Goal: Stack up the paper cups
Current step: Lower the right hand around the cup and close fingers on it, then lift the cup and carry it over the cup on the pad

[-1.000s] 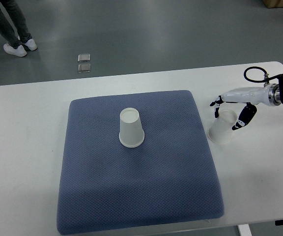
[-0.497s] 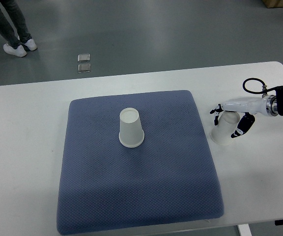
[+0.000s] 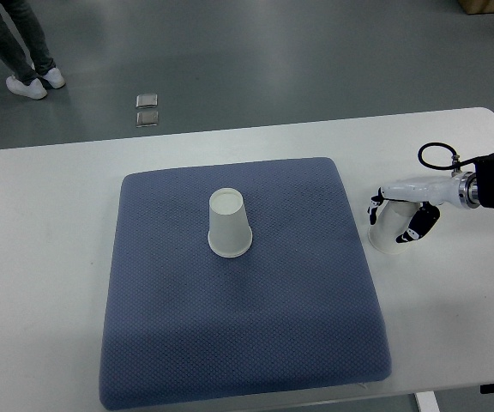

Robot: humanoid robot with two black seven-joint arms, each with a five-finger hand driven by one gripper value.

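A white paper cup (image 3: 229,225) stands upside down on the blue mat (image 3: 238,283), near its middle back. A second white paper cup (image 3: 388,228) stands upside down on the white table, just right of the mat. My right hand (image 3: 395,215) comes in from the right edge and sits over this second cup, fingers curled around its top and sides. The left arm does not show.
The white table (image 3: 50,257) runs around the mat on all sides. On the grey floor behind the table are two small metal plates (image 3: 147,109). A person's legs and white shoes (image 3: 31,81) show at the top left.
My right hand has come down and a little forward onto the cup by the mat, and its fingers have closed from spread above it to wrapped around it.
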